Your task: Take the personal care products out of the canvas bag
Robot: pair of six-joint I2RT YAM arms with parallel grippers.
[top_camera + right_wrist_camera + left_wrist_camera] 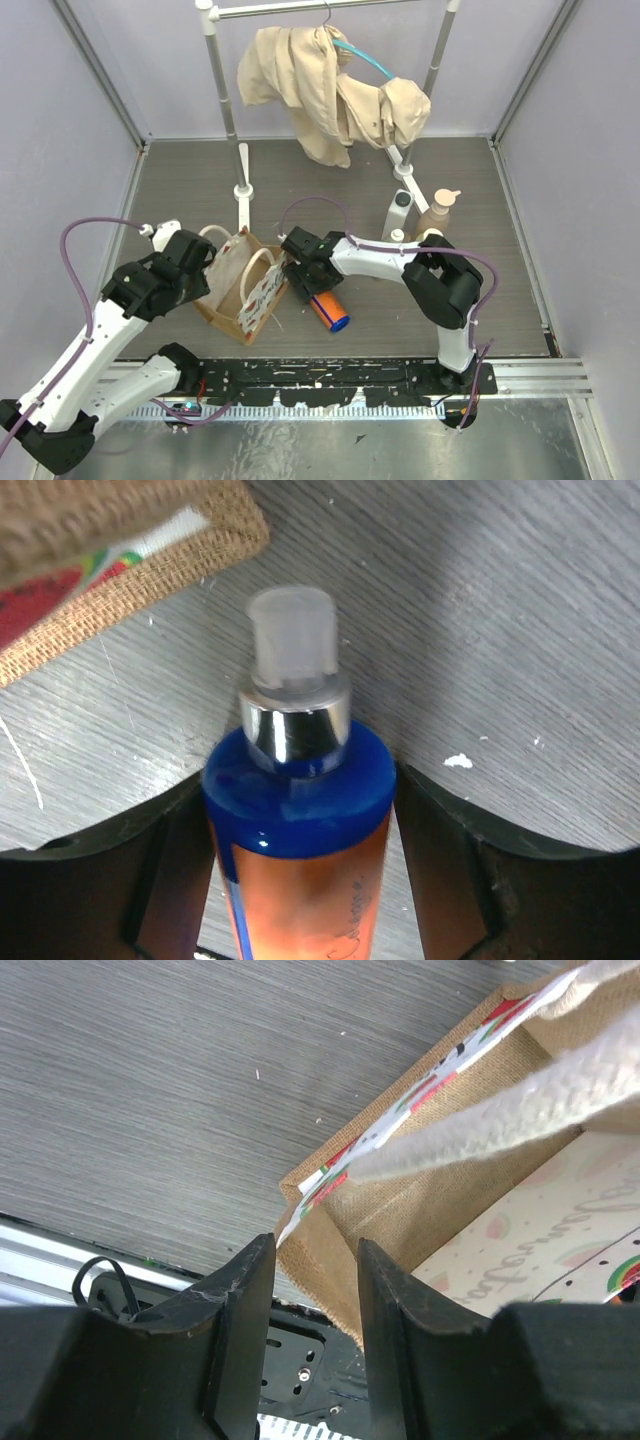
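The canvas bag (238, 292) stands left of centre, its tan wall (440, 1195) and cream handle (500, 1110) filling the left wrist view. My left gripper (205, 263) (315, 1250) is open astride the bag's left wall, with slack showing beside the fabric. An amber bottle with a blue shoulder and clear cap (330, 312) (295, 810) lies on the table just right of the bag. Round it sits my right gripper (314, 294) (297, 785), open, with table showing on either side of the bottle. A peach pump bottle (438, 210) and white bottles (401, 206) stand at the back right.
A garment rack (222, 70) with a beige garment (330, 90) stands at the back, its foot (243, 190) on the table behind the bag. A black rail (340, 375) runs along the near edge. The bag's corner (130, 570) lies close to the bottle's cap.
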